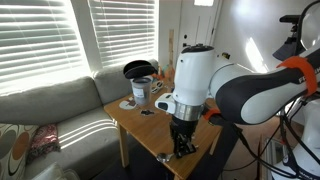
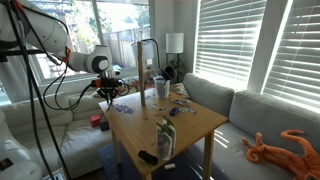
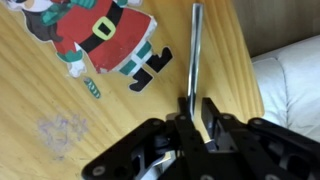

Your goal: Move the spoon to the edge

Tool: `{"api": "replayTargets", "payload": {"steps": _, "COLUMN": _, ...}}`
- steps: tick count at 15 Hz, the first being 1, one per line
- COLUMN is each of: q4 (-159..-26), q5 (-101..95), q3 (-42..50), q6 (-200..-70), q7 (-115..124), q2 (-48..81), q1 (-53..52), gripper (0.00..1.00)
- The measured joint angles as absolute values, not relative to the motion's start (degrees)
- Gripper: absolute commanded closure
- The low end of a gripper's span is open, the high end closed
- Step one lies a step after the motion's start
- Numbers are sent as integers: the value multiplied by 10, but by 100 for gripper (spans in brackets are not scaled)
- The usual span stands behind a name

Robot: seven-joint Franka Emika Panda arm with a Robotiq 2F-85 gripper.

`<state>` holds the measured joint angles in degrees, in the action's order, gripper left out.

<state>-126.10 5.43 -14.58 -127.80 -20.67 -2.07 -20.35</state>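
The wrist view shows the most. The gripper [image 3: 198,105] comes in from 6 o'clock with its fingers [image 3: 213,116] drawn narrow about the near end of the spoon [image 3: 194,50]. The metal handle runs from them toward 12 o'clock over the wooden worktop [image 3: 60,120]. The spoon lies alongside the edge [image 3: 248,60], close to it at 3 o'clock and not over it. Beyond the edge is a pale sofa cushion [image 3: 292,90]. At 10 o'clock lies a flat Santa figure [image 3: 100,35], with a small green bit [image 3: 93,90] just below it. Neither can be made out in the other views.

In an exterior view the white and dark arm [image 1: 215,85] fills the middle. It points the gripper [image 1: 181,148] straight down at the worktop's near edge [image 1: 140,135], at 6 o'clock. The spoon can just be made out here, but the width of the fingers is too small to tell. Behind the arm, at 10 o'clock, a can [image 1: 140,90] and a black pan [image 1: 138,69] stand on the far part of the worktop.

In an exterior view from across the room the gripper [image 2: 107,93] hangs over the worktop's far corner at 9 o'clock. A bottle [image 2: 165,140] stands at 6 o'clock, well apart from it. A sofa [image 2: 250,110] with an orange toy [image 2: 280,150] lies at 4 o'clock.
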Motion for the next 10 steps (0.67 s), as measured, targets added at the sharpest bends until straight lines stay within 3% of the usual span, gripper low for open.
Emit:
{"api": "replayTargets", "payload": {"steps": 6, "q4": -1266, "q5": 20, "q3": -153, "q6": -1245, "q7": -168, "q2": -62, "q1": -204, "gripper": 5}}
{"api": "replayTargets", "payload": {"steps": 8, "q4": -1279, "q5": -11, "q3": -155, "q6": -1238, "q7": -151, "q2": -100, "q1": -204, "gripper": 0}}
{"api": "replayTargets", "payload": {"steps": 10, "q4": -1292, "q5": -55, "q3": -159, "q6": -1237, "q7": -154, "q2": -142, "q1": -204, "gripper": 2}}
